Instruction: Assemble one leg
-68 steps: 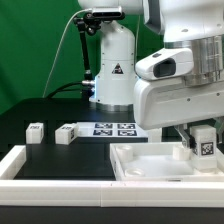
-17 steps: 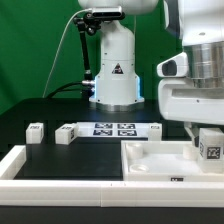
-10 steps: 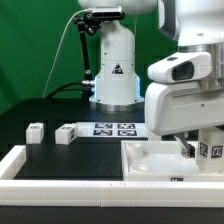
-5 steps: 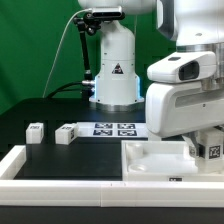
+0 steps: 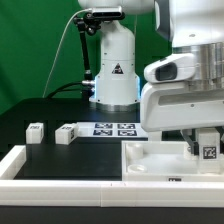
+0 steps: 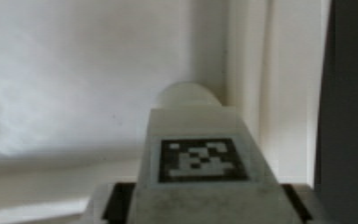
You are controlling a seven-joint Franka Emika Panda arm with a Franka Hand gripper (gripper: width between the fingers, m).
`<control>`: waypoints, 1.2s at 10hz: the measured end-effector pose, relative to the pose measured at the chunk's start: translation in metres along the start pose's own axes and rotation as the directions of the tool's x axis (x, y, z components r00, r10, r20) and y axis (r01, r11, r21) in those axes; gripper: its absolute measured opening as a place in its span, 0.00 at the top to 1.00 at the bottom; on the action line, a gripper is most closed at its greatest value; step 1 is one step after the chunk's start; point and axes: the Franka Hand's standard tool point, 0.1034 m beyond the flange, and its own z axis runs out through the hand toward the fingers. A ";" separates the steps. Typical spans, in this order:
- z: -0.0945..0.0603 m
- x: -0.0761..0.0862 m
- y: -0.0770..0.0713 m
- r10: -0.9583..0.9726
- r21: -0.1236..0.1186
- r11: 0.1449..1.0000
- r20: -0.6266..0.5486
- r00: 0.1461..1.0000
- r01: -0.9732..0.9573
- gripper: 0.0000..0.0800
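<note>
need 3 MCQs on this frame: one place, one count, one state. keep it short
1. Where is the leg with the gripper at it?
A. On the marker board
B. Over the tray, at the exterior view's right
C. On the black table at the exterior view's left

2. How many loose legs lie on the black table, left of the marker board in the exterior view?
A. None
B. Two
C. Five

3. What state is the gripper in?
A. Shut on the leg
B. Open, holding nothing
C. Out of view

Key: 1 B, the tagged block sits under the arm above the white tray. 2 B, two small white blocks lie there. 3 A, the wrist view shows the leg clamped between the fingers.
</note>
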 end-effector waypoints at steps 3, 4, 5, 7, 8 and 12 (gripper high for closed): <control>0.000 0.001 0.003 0.450 0.027 0.893 -0.007 0.893 -0.449 0.65; 0.001 0.000 0.003 0.595 0.033 0.803 0.001 0.804 -0.594 0.65; 0.001 -0.002 0.002 0.732 0.040 0.681 0.004 0.681 -0.731 0.65; 0.002 -0.004 -0.001 0.891 0.046 0.452 0.016 0.453 -0.891 0.65; 0.002 -0.005 -0.002 0.954 0.044 0.298 0.034 0.299 -0.954 0.65; 0.003 -0.006 -0.005 0.974 0.043 0.217 0.051 0.219 -0.975 0.60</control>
